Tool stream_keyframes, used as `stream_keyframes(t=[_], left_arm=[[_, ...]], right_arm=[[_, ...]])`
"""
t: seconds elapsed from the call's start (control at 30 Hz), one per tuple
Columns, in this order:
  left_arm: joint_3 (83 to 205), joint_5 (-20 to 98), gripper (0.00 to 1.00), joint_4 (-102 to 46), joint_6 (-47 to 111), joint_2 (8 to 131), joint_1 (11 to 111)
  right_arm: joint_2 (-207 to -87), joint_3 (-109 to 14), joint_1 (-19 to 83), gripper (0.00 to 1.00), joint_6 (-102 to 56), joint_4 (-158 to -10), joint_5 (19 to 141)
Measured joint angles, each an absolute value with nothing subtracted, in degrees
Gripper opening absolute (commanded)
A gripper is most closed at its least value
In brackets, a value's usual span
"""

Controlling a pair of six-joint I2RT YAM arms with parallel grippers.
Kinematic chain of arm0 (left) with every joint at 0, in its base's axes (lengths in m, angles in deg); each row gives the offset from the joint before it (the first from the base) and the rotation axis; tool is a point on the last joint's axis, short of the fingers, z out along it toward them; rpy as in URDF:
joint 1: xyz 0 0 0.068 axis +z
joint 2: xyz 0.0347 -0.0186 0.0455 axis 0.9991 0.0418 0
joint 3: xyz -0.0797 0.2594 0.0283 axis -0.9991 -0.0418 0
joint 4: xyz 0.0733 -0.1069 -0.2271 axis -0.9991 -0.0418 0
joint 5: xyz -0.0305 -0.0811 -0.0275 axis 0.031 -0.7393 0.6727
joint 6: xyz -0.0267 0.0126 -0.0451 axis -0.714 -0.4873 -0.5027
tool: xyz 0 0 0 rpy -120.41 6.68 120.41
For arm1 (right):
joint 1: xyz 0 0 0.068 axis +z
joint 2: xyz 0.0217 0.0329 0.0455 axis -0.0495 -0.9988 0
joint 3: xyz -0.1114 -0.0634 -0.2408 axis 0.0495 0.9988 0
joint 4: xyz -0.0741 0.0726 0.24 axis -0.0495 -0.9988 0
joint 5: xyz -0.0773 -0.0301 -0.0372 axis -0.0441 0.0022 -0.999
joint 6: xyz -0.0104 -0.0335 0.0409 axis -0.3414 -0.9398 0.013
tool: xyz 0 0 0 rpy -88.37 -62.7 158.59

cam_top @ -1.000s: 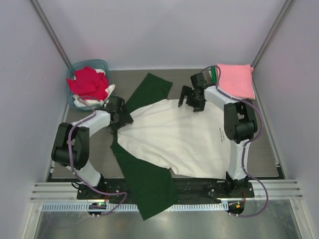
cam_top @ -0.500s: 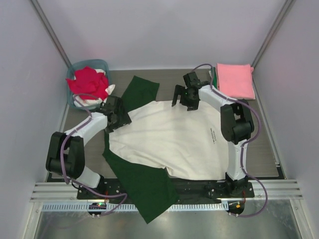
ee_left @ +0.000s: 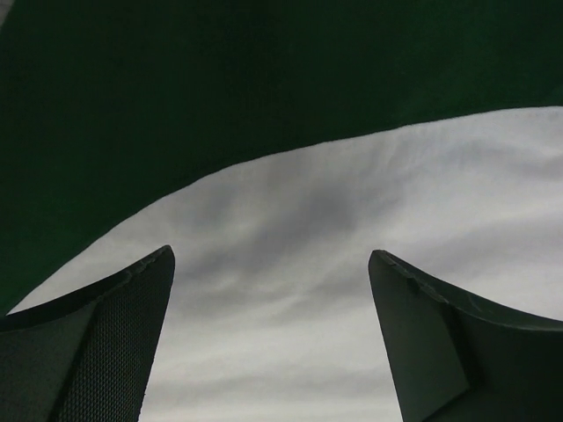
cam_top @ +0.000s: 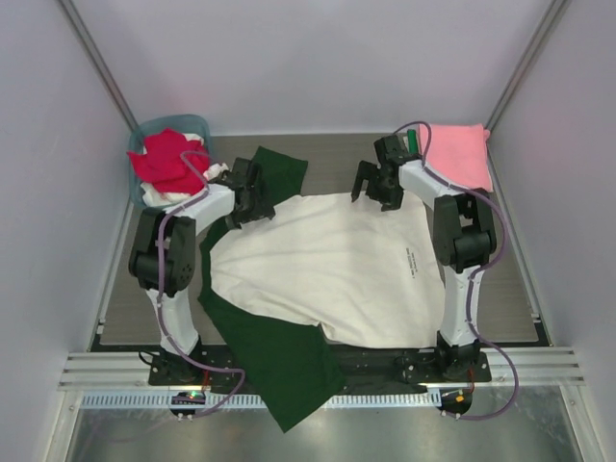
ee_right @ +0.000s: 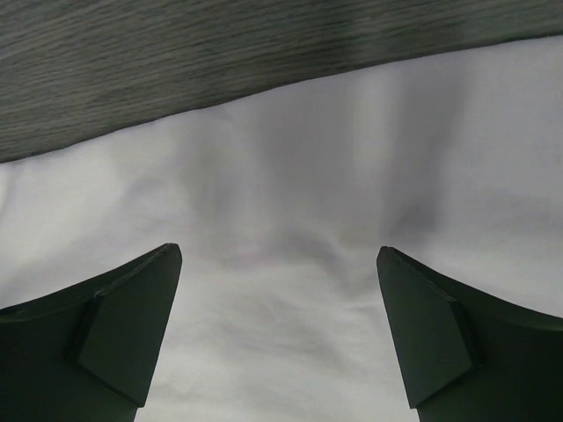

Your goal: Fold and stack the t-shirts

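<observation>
Left pincer (ee_left: 271, 259) wide open, empty, over green sleeve (cam_top: 274, 173) seam; right pincer (ee_right: 280, 255) likewise at cream t-shirt (cam_top: 327, 265) far edge. Best: grip 2 points level, fold toward near bench (cam_top: 337, 162) edge.

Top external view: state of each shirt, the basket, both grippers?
Cream t-shirt with dark green sleeves: spread flat, unfolded.
Pink t-shirt: folded, far right corner.
Red t-shirt: crumpled in basket.
Round teal plastic basket: holding clothes.
Left gripper: open, over cream shirt.
Right gripper: open, over cream shirt.
</observation>
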State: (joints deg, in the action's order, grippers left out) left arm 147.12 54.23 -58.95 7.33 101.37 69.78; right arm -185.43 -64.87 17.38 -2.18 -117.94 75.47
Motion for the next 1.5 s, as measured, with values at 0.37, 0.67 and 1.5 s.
stream_keyframes(t=[0.37, 0.67, 1.5], left_arm=[[166.64, 54.89, 0.92, -63.24, 9.29, 117.37, 69.93], [187.16, 54.51, 0.92, -69.6, 10.76, 129.11, 70.94], [127.74, 63.54, 0.89, -84.57, -6.93, 60.98, 43.18]], right_arm=[[-195.62, -76.91, 13.64, 1.0, -4.12, -119.3, 76.03], [-204.1, -90.38, 11.24, 1.0, -4.34, -117.94, 80.21], [-155.36, -50.07, 17.19, 1.0, -0.85, -121.33, 74.74]])
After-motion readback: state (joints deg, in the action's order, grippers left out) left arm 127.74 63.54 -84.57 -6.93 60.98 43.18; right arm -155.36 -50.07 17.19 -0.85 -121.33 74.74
